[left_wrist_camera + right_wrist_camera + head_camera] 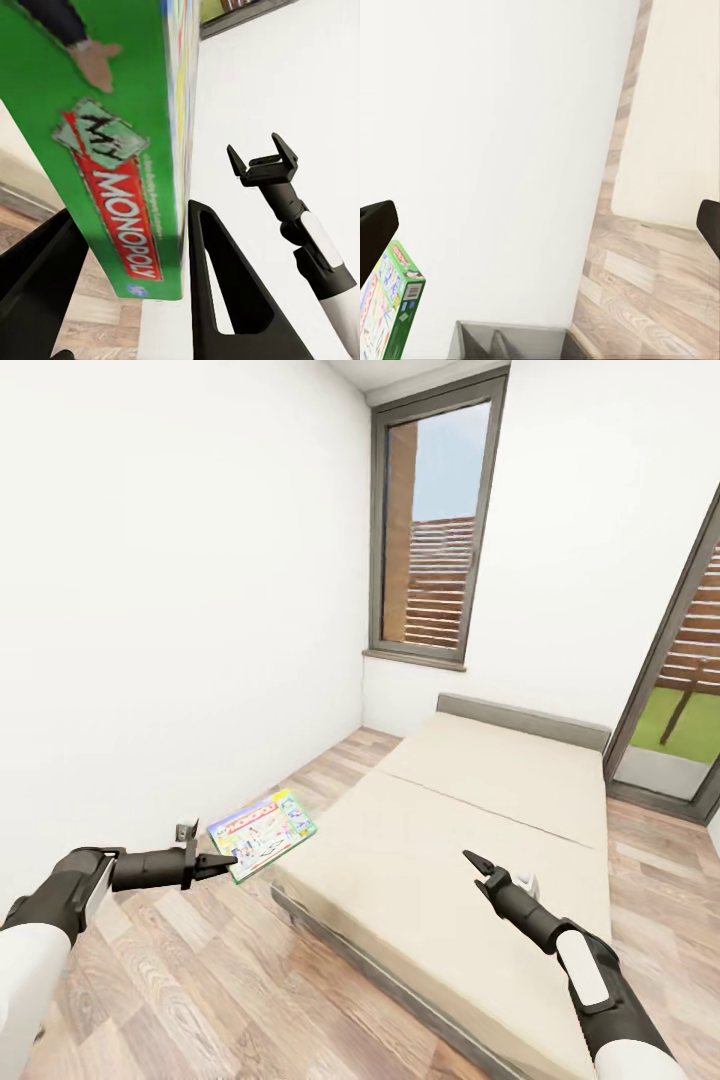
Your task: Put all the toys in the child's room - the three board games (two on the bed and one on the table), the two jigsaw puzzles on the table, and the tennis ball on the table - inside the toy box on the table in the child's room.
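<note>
White walls and pale wood planks are framing this narrow child's room [200,560], with a tall grey-framed window [440,525] glowing at the far end and a second glazed opening [680,690] showing at the right edge. Down the middle, the bed [480,810] is lying low and wide, its beige cover bare, its grey headboard sitting against the far wall.

Over at the near corner of that bed, the left gripper [222,863] is pinching a board game [262,834], the pale Monopoly box with the green edge, and holding it up above the floor just beside the mattress. From the left wrist camera, the box's green side [97,150] is sitting squarely between the two black fingers [225,292], the red Monopoly band running along it, so the jaws are clamped on the box.

Across the mattress, the right gripper [477,863] is hovering above the beige cover with its fingers spread and nothing between them. Its own camera is catching a corner of the board game [390,315] against the white wall, with floor planks beyond.
</note>
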Tool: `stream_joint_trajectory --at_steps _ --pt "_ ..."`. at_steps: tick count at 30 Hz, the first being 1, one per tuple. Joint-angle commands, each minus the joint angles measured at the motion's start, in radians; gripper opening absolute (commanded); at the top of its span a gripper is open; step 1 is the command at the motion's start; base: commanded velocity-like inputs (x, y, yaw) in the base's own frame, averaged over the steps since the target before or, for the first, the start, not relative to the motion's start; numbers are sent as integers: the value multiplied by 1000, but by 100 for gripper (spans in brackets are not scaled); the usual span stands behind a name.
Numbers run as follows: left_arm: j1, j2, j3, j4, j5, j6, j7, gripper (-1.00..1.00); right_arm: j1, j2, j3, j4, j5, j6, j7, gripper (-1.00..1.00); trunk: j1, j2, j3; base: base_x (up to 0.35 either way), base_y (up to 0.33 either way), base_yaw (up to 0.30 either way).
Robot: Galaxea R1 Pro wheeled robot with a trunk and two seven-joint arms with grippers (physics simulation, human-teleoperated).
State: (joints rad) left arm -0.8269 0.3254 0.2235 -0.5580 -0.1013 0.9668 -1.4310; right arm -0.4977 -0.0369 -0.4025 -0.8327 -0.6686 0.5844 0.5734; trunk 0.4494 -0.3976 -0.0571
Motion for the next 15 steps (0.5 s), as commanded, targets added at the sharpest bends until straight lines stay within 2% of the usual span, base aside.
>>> stream_joint_trajectory --at_steps 1,8,15 --pt "-1 -1 6 0 -8 11 -8 -100 -1 0 -2 0 -5 8 1 100 1 -2 -2 0 0 292" --pt "-1 -1 5 0 -8 10 -9 -100 -1 1 -1 0 -5 8 0 100 1 -2 -2 0 0 292" --pt "-1 -1 5 0 -6 11 -9 -100 -1 1 22 0 -6 8 -1 100 1 -2 -2 0 0 292"
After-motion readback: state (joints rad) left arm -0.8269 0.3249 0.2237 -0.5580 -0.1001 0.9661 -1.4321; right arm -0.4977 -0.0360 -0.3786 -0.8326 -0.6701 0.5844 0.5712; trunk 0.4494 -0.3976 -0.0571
